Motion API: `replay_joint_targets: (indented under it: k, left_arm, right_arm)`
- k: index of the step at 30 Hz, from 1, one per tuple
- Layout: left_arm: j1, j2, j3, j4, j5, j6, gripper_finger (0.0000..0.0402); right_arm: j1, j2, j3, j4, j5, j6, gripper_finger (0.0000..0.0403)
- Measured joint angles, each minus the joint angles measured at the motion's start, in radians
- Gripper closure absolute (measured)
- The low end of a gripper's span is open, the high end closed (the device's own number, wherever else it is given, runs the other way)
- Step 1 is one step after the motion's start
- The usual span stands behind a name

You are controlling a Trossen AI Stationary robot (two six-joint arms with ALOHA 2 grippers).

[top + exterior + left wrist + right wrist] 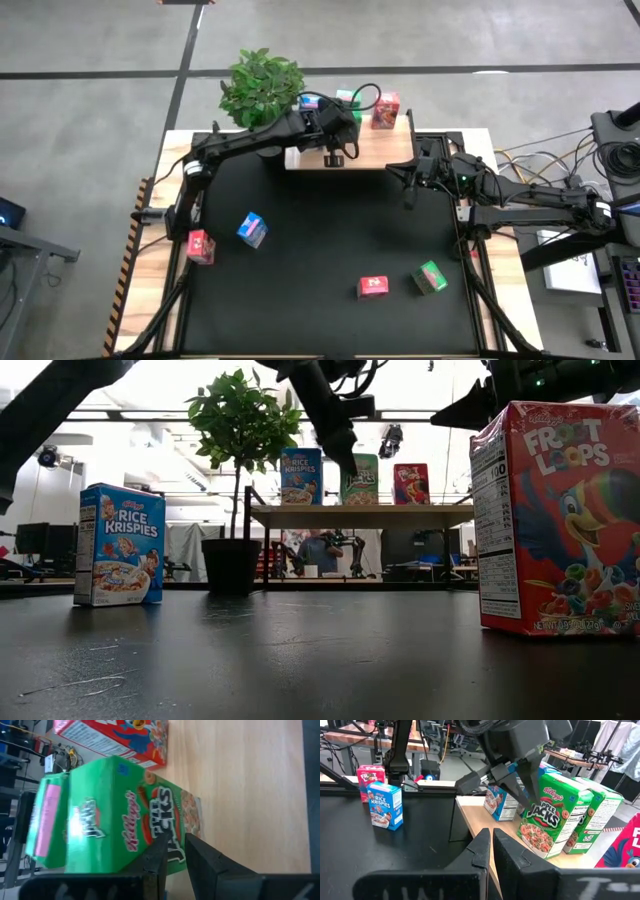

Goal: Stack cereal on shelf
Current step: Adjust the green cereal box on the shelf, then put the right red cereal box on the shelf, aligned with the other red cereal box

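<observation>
The wooden shelf [380, 150] stands at the table's far edge. On it stand blue [310, 103], green [347, 98] and red [385, 110] cereal boxes. A second green box [545, 815] stands in front, slightly turned. My left gripper [175, 847] slants down from above, just on the near side of that front green box [110, 815], with only a narrow gap between its fingers. My right gripper [491, 840] is shut and hovers over the table off the shelf's right end [408, 190]. Two red boxes [200, 246] [373, 287], one blue [252, 229] and one green [430, 277] stand on the black mat. My left gripper's fingertips [162, 845] stand right before the printed front face [150, 825] of the front green box, which stands upright on the shelf. I cannot tell whether they touch it.
A potted plant [262, 85] stands at the shelf's left end, beside the left arm. The table's black mat [330, 230] lies in front of the shelf, under the loose boxes. Cables and equipment lie off the table's right side [560, 200].
</observation>
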Motion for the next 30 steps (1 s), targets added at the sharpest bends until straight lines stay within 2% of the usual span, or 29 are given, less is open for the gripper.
replay_joint_targets:
  k: [18,23,27,30]
  left_arm:
    - [0.009,0.000,0.005,-0.005,0.008,0.012,0.0352]
    - [-0.034,-0.021,0.005,-0.006,0.116,-0.012,0.0352]
    - [-0.098,-0.092,0.002,-0.017,0.212,-0.069,0.0352]
    - [-0.148,-0.159,-0.060,0.001,0.305,-0.100,0.0352]
  right_arm:
    - [0.000,0.000,0.000,0.000,0.000,-0.003,0.0390]
    - [0.000,0.000,0.000,-0.018,0.000,-0.003,0.0390]
    - [0.000,0.000,0.000,-0.036,0.000,-0.011,0.0390]
    - [0.000,-0.002,-0.008,-0.035,-0.001,-0.011,0.0390]
